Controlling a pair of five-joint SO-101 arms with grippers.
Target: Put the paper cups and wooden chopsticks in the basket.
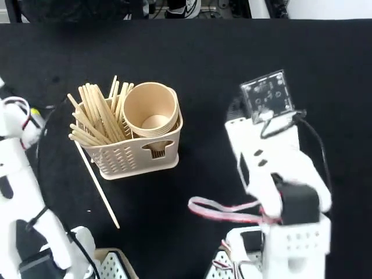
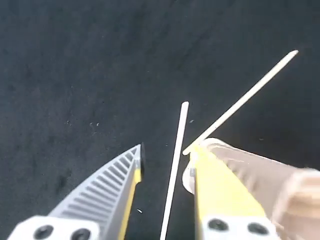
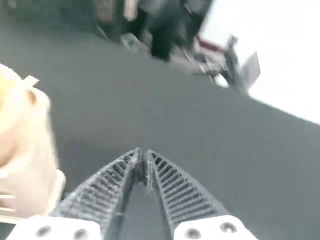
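The left claw [image 2: 166,150] is open. Its gray finger and its yellow finger are spread apart over the black table [image 2: 75,75]. A thin chopstick [image 2: 176,150] lies in the gap between them, and it does not look pinched yet. A second chopstick [image 2: 245,97] slants away from just beside the tip of the yellow finger. Next to that finger is a blurry tan shape (I cannot tell what it is).

The right claw [image 3: 143,159] is closed, tips together, with nothing in it. It hangs above the table, with the basket [image 3: 30,165] off to one side.

What could go wrong? I think the chopstick could slip. It is thin and smooth, so a squeeze that is off the middle may make it roll out. If it is held near one end, it may droop and miss the basket. The yellow finger is so near the second chopstick that closing could knock it, or grab both crooked. The basket is also crowded, so a new stick could catch on the others.

From above, the basket [image 1: 139,154] stands near the middle of the table. It is tan, with slits in its wall. The paper cups [image 1: 150,107] sit stacked in its right part. A bunch of chopsticks [image 1: 96,119] fans out in its left part. One long chopstick [image 1: 97,186], pale and straight, lies flat on the table just beside the basket's left corner.
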